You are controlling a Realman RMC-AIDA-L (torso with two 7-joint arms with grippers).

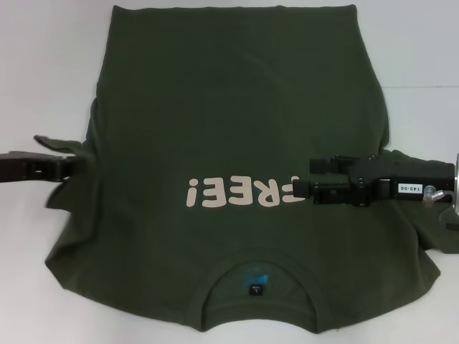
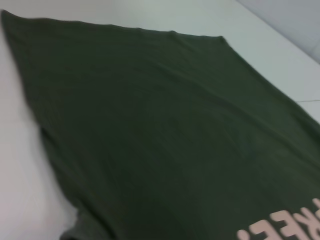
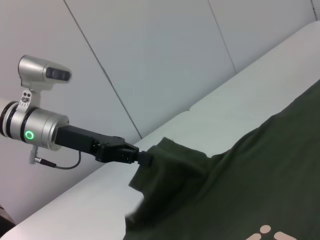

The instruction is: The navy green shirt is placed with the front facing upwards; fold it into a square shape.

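Note:
The navy green shirt (image 1: 237, 107) lies front up on the white table (image 1: 43, 57), collar and neck label (image 1: 256, 284) nearest me, the cream "FREE!" print (image 1: 229, 193) upside down. My left gripper (image 1: 80, 166) is at the shirt's left side, shut on the bunched left sleeve (image 1: 57, 142). The right wrist view shows the same: left gripper (image 3: 145, 159) pinching the raised sleeve (image 3: 175, 165). My right gripper (image 1: 305, 178) hangs over the chest, covering the print's right end, fingers apart with nothing between them. The left wrist view shows the shirt's flat body (image 2: 165, 125) and white table around it.
White table surface surrounds the shirt on the left, right (image 1: 423, 72) and far sides. The right sleeve (image 1: 430, 240) lies spread under my right arm. A pale panelled wall (image 3: 150, 60) stands behind the table's left side.

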